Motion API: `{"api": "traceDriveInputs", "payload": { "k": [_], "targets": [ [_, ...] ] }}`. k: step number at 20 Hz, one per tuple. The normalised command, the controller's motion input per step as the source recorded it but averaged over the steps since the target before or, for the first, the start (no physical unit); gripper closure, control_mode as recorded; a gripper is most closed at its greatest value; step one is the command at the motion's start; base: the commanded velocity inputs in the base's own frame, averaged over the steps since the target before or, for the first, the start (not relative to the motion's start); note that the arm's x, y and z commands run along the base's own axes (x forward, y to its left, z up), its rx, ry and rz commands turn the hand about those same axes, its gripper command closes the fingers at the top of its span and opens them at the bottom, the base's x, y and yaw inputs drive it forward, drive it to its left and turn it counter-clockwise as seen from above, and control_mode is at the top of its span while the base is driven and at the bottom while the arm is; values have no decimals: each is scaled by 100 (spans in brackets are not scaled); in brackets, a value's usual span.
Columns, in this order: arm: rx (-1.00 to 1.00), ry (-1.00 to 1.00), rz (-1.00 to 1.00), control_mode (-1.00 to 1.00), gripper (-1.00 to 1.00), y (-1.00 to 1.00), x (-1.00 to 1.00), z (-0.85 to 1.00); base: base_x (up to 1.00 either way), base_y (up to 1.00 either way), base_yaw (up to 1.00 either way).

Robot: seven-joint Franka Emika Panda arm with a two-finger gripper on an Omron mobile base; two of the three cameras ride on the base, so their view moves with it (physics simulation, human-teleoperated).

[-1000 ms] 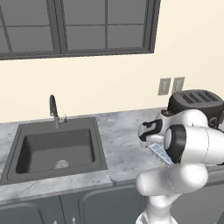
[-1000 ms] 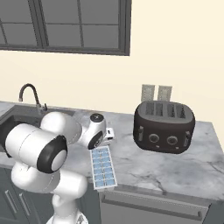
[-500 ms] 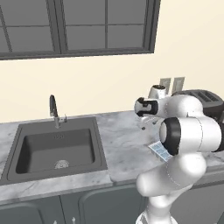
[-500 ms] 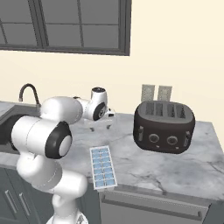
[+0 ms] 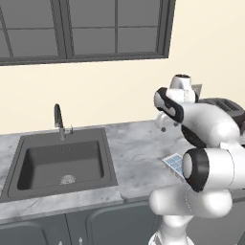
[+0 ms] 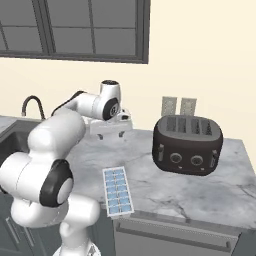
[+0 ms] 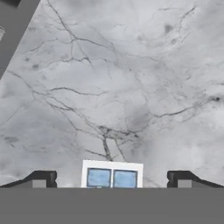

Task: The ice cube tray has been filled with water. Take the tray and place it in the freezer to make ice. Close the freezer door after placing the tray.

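The ice cube tray (image 6: pixel 118 191) lies flat on the marble counter near its front edge, a white rectangle whose pale blue cells hold the water (image 6: pixel 119 194). One corner of the tray (image 5: pixel 174 162) peeks out beside my arm. My gripper (image 6: pixel 111 134) hangs open above the counter, behind the tray toward the wall, holding nothing. Looking down from the hand, one end of the tray (image 7: pixel 112 174) shows between my gripper's (image 7: pixel 112 180) spread fingertips (image 7: pixel 43 178), well below them. The freezer and the freezer door are out of view.
A dark toaster (image 6: pixel 187 145) stands to the right of the tray, with wall outlets (image 6: pixel 180 106) behind it. The sink (image 5: pixel 62 162) and its faucet (image 5: pixel 58 122) lie to the left. The sink's corner (image 7: pixel 13 26) shows from the hand. Bare marble counter (image 6: pixel 160 190) surrounds the tray.
My arm has risen and swung back toward the wall, lifting the hand from low over the tray. The jaws stayed open. The tray has not moved.
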Motion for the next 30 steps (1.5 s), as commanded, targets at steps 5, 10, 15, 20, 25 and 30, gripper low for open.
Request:
{"api": "traceDriveInputs", "payload": {
  "k": [5,10,15,20,25,30],
  "targets": [
    [3,5,-1,-100,-100,0,-91,41,0,0,0],
    [12,0,-11,-100,-100,0,-99,8,0,0,0],
    [33,-11,-9,-100,-100,-19,-100,-25,0,0,0],
    [36,-14,-10,-100,-100,-29,-100,-24,0,0,0],
    [37,-13,-9,-100,-100,-36,-83,-24,0,0,0],
    [38,-10,-12,-100,-100,-39,-73,-22,0,0,0]
  ]
}}
